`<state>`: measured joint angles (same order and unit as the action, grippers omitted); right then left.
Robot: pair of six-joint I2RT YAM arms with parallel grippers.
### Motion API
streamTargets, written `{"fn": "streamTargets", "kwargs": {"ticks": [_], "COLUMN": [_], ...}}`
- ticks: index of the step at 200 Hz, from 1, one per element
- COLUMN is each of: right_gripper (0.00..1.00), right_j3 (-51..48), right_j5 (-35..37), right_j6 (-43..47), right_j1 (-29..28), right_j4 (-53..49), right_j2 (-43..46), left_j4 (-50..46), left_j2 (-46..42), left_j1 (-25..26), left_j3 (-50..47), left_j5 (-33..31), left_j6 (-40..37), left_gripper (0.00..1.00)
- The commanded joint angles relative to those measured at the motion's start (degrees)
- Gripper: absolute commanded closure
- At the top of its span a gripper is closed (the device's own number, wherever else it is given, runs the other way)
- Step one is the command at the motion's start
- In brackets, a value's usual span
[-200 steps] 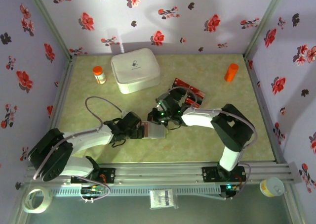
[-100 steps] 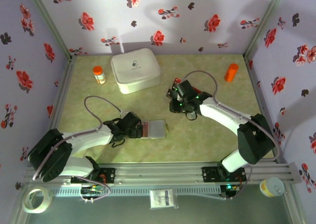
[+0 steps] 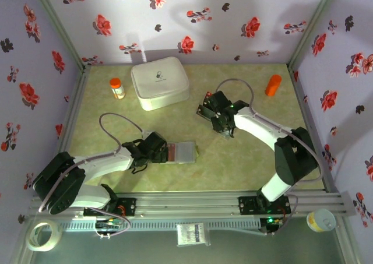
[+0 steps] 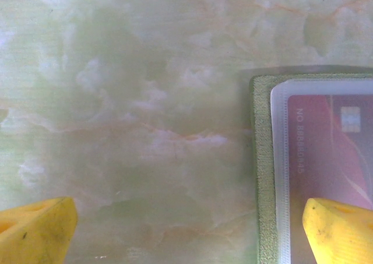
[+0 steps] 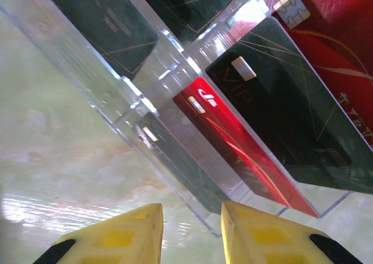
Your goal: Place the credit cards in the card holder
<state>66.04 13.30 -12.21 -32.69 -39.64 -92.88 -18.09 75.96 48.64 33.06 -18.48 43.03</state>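
The olive-green card holder lies open on the table in front of the left arm. A red card sits under its clear pocket, and the holder's green edge frames it. My left gripper is at the holder's left end, open wide, with one yellow fingertip over the pocket and the other over bare table. The remaining red and black credit cards stand in a clear rack: two red cards, several black ones. My right gripper hovers at the rack's corner, narrowly open, holding nothing.
A big white rounded box stands at the back. An orange bottle is at back left and another at back right. Flowered walls close in three sides. A tape roll lies outside the near rail.
My right arm has swung away from the card holder, back and to the right, and now sits over the card rack. The left arm and the holder have not moved.
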Motion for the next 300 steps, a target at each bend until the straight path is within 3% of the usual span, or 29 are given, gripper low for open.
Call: {"fn": "streamTargets", "kwargs": {"ticks": [1, 118, 267, 300], "right_gripper": [0.68, 0.71, 1.00, 1.00], "right_j3": [1.7, 4.4, 3.4, 6.2], "right_j5": [3.7, 4.2, -3.3, -5.7], "right_j6": [3.1, 4.1, 5.0, 5.1], "right_j1": [0.7, 1.1, 1.1, 1.1], "right_j4": [-2.4, -1.5, -2.1, -3.6], "right_j2": [-2.2, -9.4, -3.9, -2.0], "left_j4": [-1.4, -1.2, -1.5, -2.0], "left_j2": [-0.2, -0.4, -0.2, -0.7], "left_j1": [0.4, 0.3, 0.3, 0.3], "left_j3": [0.0, 0.1, 0.4, 0.4], "left_j5": [-1.9, -2.0, -2.2, -2.2], "left_j6": [0.3, -0.1, -0.3, -0.2], "left_gripper": [0.00, 0.00, 0.00, 0.00]}}
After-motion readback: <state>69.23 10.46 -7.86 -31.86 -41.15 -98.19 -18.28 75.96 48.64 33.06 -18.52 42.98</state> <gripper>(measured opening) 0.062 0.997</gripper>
